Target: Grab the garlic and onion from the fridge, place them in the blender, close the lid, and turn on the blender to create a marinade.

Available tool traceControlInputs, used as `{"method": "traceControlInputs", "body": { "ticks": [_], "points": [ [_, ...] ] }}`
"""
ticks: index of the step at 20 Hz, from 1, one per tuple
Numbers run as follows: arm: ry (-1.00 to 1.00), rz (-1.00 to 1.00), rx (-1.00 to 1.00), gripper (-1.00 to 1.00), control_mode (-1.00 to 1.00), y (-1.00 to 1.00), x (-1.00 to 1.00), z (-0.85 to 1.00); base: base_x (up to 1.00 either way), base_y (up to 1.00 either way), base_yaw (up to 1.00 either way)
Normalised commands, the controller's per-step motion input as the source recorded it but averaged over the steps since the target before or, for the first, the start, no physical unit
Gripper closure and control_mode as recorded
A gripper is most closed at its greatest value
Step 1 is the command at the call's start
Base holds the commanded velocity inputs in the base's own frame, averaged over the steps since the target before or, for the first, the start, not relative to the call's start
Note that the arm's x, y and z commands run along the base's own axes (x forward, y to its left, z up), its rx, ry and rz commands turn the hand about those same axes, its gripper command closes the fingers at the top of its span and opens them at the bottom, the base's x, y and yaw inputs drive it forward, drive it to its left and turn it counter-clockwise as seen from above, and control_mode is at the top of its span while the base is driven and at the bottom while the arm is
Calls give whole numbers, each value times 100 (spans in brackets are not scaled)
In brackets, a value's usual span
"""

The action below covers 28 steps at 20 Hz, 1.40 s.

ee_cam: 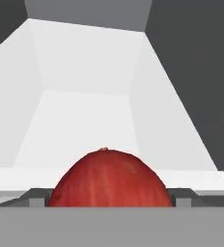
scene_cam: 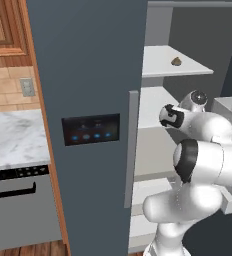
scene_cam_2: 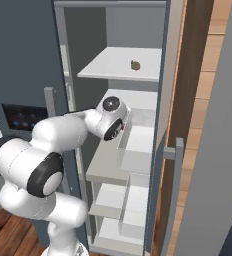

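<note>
At far left, marble worktop [scene_cam: 13, 140] edge, butting against fridge [scene_cam: 88, 60] door with black panel [scene_cam: 91, 129] and long handle [scene_cam: 132, 150]. Right of handle, open compartment, narrow, boxed in by door edge and grey side walls. On upper shelf [scene_cam_2: 113, 67], toward right edge, small brown lump [scene_cam_2: 135, 65]. Lower down, arm reaching into white bin [ee_cam: 85, 116]. Inside bin, near front rim, onion [ee_cam: 109, 178] centred between wide-spread tips of gripper [ee_cam: 109, 198]. Can't tell whether clamped or just straddling.

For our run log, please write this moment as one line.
stage: reaching for onion | tool: open, fingertips either side of onion | place: white bin in fridge | fridge door: open
</note>
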Motion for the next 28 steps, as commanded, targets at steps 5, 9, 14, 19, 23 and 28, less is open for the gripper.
{"method": "traceControlInputs", "body": {
  "ticks": [5,9,14,19,23,28],
  "points": [
    [8,0,0,100,-100,46,-57,73,0,0,0],
    [8,0,0,100,-100,38,-62,59,0,0,0],
    [13,0,2,100,-100,29,-79,58,0,0,0],
    [8,0,6,100,-100,19,-99,31,0,0,0],
    [7,0,7,100,-100,27,-100,15,0,0,0],
    [9,0,5,100,-100,41,-97,3,0,0,0]
  ]
}}
